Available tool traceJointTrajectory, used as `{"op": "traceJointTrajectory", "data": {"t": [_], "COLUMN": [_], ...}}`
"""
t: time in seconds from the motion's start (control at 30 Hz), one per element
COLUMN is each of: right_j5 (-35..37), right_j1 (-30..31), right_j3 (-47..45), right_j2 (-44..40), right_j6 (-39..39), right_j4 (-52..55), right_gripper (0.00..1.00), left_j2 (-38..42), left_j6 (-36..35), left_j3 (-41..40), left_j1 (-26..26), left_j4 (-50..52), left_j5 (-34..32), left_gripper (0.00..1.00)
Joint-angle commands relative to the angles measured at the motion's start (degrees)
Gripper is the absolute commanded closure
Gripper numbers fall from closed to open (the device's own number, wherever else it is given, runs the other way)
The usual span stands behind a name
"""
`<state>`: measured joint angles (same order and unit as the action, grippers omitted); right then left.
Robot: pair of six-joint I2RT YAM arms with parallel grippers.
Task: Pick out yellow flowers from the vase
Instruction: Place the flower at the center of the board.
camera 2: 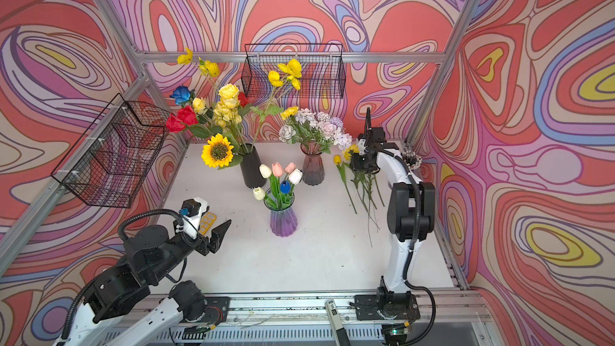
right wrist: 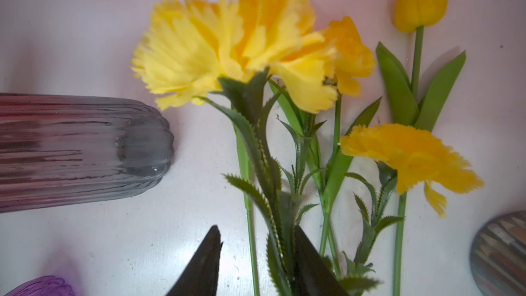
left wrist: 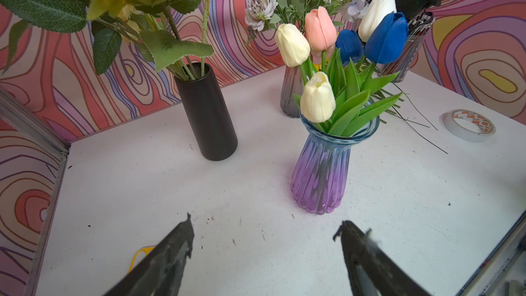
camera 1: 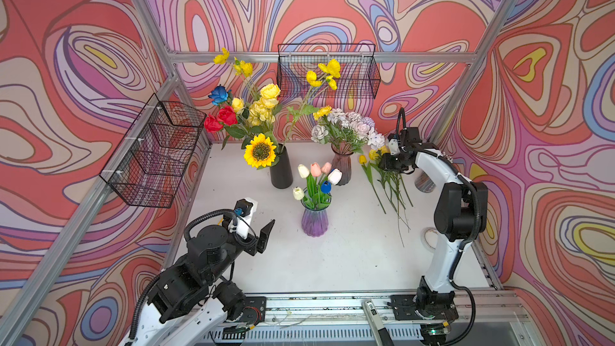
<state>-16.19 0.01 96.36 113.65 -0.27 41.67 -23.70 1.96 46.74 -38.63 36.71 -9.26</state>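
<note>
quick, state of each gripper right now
left gripper: open, empty.
right gripper: open, jaws apart on either side of a yellow flower stem, not clamped on it.

White counter (camera 1: 349, 261), black cylinder vase (camera 1: 281, 174) standing toward the back, purple ribbed glass vase (camera 1: 314, 223) mid-counter, grey ribbed glass vase (camera 1: 341, 168) behind it, yellow flowers (right wrist: 236, 44) lying flat just beside, tape roll (left wrist: 469, 125) near the right edge.
</note>
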Motion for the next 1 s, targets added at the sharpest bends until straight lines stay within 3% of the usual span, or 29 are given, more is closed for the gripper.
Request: {"op": "traceJointTrajectory", "data": {"t": [0.0, 0.17, 0.3, 0.43, 0.5, 0.63, 0.97], "right_j5": [-5.26, -10.17, -20.19, -7.28, -4.73, -6.03, -6.49], "right_j1": [0.09, -0.55, -3.39, -3.59, -3.61, -3.61, -3.61], "right_j3": [-0.96, -2.55, -7.81, -6.70, -6.77, -8.11, -10.23], "right_j2": [-1.85, -2.51, -4.90, -4.91, -5.66, -8.40, -11.36], "right_j6": [0.54, 2.26, 7.04, 5.57, 4.19, 3.92, 5.80], "right_j4": [-1.28, -2.96, -10.91, -6.99, -6.06, -7.04, -12.01], "right_gripper": [0.58, 0.62, 0.68, 0.70, 0.67, 0.62, 0.61], "left_j2": [-0.27, -0.02, 0.46, 0.63, 0.45, 0.16, 0.58], "left_j6": [0.33, 0.80, 0.86, 1.03, 1.14, 1.38, 1.95], "left_j3": [0.98, 1.20, 1.32, 1.16, 1.07, 0.91, 0.90], "left_j1": [0.22, 0.22, 0.22, 0.18, 0.22, 0.22, 0.22], "left_j4": [0.64, 1.29, 1.61, 1.44, 1.49, 1.00, 1.48], "left_j5": [-0.10, -0.15, -0.41, -0.41, -0.29, -0.23, -0.30], "left_gripper": [0.16, 0.17, 0.17, 0.17, 0.17, 0.17, 0.17]}}
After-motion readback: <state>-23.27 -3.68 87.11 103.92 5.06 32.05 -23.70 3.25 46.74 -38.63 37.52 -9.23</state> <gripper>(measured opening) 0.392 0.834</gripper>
